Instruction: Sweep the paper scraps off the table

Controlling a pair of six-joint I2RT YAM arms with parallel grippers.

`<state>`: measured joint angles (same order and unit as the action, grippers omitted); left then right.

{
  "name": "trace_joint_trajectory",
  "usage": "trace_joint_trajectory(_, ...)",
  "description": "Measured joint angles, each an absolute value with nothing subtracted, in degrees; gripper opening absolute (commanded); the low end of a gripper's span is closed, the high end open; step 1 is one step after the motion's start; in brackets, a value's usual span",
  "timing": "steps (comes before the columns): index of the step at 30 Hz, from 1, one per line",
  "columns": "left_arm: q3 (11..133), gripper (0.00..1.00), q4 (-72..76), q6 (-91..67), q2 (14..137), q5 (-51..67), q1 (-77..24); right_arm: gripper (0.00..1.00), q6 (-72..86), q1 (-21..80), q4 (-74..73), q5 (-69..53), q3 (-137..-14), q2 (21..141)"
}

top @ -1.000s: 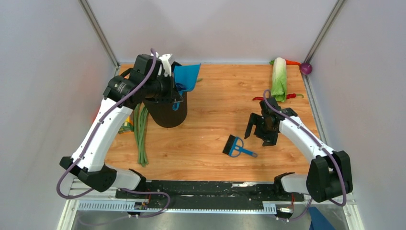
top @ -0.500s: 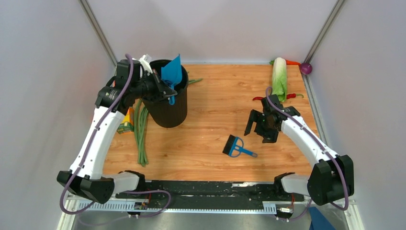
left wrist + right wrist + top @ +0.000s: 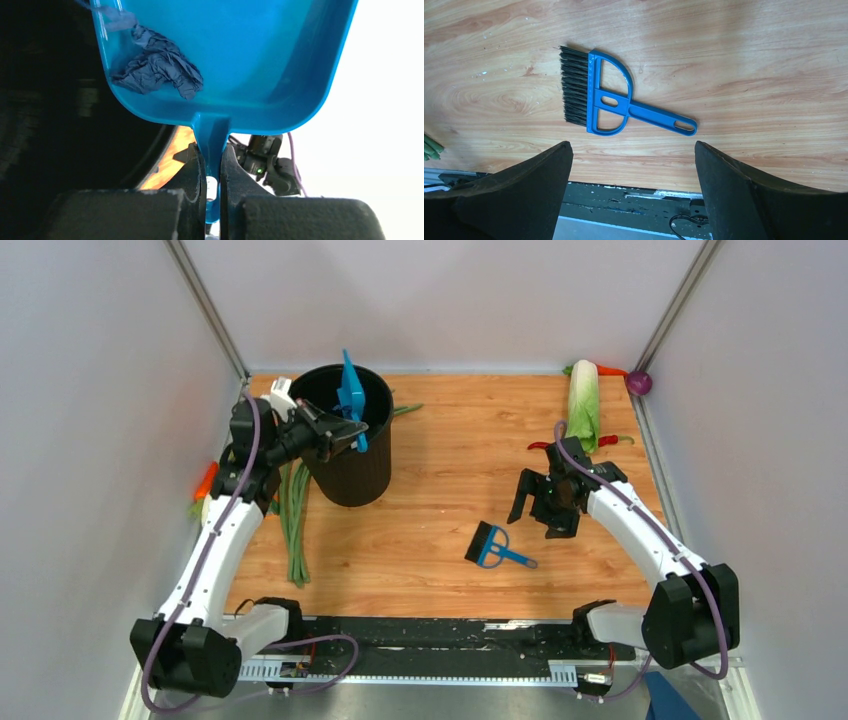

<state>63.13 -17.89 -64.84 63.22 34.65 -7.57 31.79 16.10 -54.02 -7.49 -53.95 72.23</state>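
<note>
Left gripper [image 3: 212,172] clamping dustpan [image 3: 240,55] handle, tipping pan over black bin [image 3: 350,455] at table's [image 3: 450,470] 10 o'clock to dump paper scraps [image 3: 157,70] bunching in pan corner. Right gripper [image 3: 634,170] gaping wide, empty, hovering above hand brush [image 3: 606,102].

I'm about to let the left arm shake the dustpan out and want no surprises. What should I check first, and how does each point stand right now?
1. Left gripper shut on the dustpan handle: ok.
2. Dustpan over the black bin mouth: ok.
3. Paper scraps out of the pan: not ok, a crumpled wad sits in its corner.
4. Right gripper open, clear of the brush: ok.
5. Scraps left on the table: cannot tell.
</note>
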Motion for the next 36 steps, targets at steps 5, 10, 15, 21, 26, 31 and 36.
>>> trace_joint_trajectory(5,48.95,0.0,2.59,-80.51,60.58,37.56,-3.62,0.95,30.37,16.1,-54.02,-8.1,-53.95,72.23)
trace_joint_trajectory(10,45.78,0.0,16.12,-89.52,60.53,38.35,-3.25,0.96,29.15,16.03,-54.02,-8.62,-53.95,72.25)
trace_joint_trajectory(15,42.78,0.0,32.42,-98.52,60.16,37.06,-3.22,0.96,28.34,15.92,-53.93,-9.21,-53.95,72.73)
trace_joint_trajectory(21,40.66,0.0,44.4,-105.82,61.04,36.1,-3.22,0.96,27.77,15.86,-53.67,-10.02,-53.95,73.36)
trace_joint_trajectory(26,60.45,0.0,20.25,-89.52,62.67,41.17,-3.27,0.96,27.68,15.64,-53.69,-10.24,-53.95,73.36)
trace_joint_trajectory(31,84.95,0.0,-13.52,-63.79,65.87,40.71,-4.51,0.97,27.73,15.55,-54.41,-10.13,-56.31,73.3)
trace_joint_trajectory(36,93.56,0.0,-35.92,-46.96,69.67,33.41,-12.21,1.0,27.75,15.55,-55.48,-9.76,-62.76,72.51)
